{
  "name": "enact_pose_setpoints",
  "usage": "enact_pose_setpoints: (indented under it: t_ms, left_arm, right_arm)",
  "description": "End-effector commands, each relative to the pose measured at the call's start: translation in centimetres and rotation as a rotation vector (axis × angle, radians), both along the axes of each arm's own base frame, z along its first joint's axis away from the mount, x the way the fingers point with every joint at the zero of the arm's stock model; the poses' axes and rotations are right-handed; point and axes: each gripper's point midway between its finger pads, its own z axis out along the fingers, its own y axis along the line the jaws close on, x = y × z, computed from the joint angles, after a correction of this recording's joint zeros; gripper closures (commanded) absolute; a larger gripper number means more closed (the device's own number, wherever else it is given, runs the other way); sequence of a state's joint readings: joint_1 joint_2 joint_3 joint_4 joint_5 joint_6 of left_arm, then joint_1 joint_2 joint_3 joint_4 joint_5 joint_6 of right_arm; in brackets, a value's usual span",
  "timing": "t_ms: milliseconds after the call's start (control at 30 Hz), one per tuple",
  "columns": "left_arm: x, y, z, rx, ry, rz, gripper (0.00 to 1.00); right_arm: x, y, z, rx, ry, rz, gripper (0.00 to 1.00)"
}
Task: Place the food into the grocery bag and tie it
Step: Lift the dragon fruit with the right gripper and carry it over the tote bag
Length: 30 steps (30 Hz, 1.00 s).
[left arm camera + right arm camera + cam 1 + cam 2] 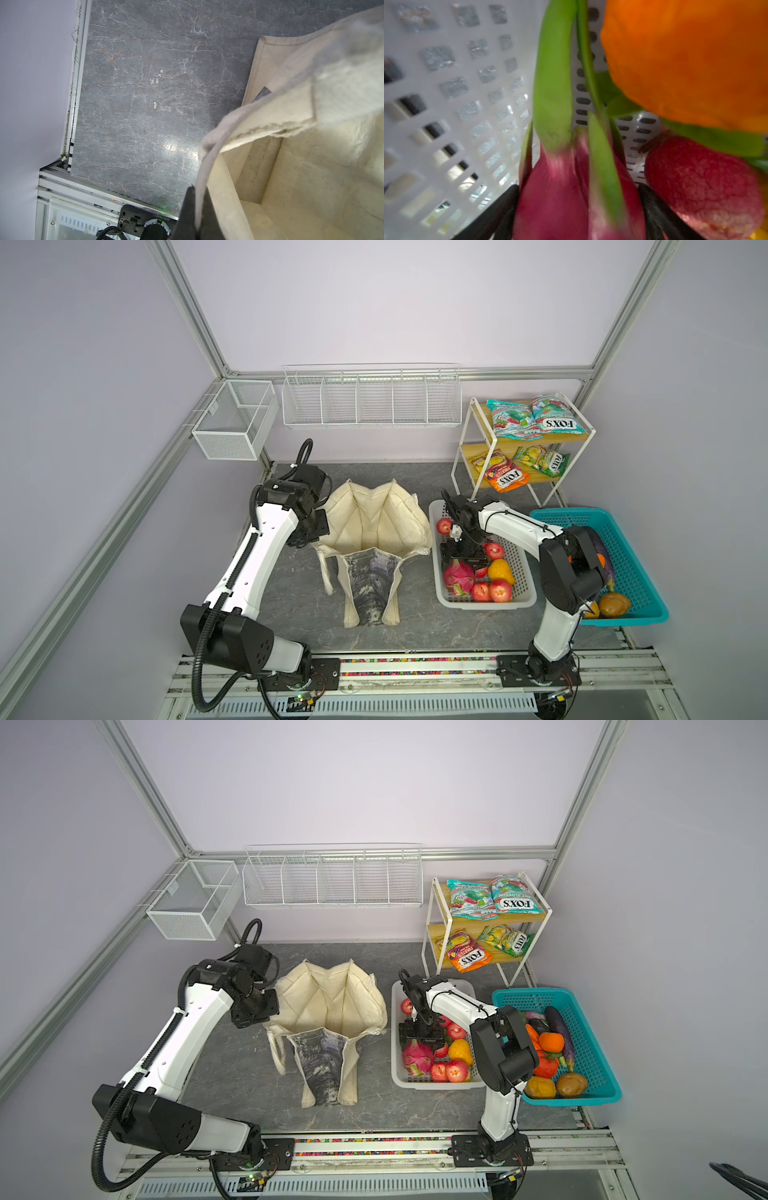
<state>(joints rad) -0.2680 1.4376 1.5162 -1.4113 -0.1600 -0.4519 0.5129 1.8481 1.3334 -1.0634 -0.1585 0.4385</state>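
While left gripper point(197, 200) clamps grocery bag point(374, 522), right gripper point(578, 191) points down — spread astride dragon fruit point(458, 577)

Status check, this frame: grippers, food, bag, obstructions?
Left gripper shut on grocery bag rim, mouth open. Right gripper open astride dragon fruit in white basket. Nothing blocking.

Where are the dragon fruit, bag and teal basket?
dragon fruit point(457, 578), in a top view: pink body.
bag point(374, 522), in a top view: inner wall.
teal basket point(569, 512), in a top view: far rim.
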Motion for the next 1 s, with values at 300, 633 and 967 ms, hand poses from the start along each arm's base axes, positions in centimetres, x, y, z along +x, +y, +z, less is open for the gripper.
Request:
enact_pose_setpoints:
  t_ms: [300,633,967]
  left_arm:
    - [-0.4,0.2,0.3,-0.005,-0.003,0.012,1.00]
    - [-0.6,-0.1,0.5,-0.029,-0.005,0.006,1.00]
    - [-0.6,-1.0,0.9,-0.083,-0.022,-0.005,1.00]
  right_arm:
    - [1.7,-0.1,6.4,0.004,-0.121,0.017,0.32]
    - [7.1,2.1,21.8,0.180,-0.518,0.056,0.33]
    - [7.6,13.8,32.7,0.648,-1.000,0.408,0.40]
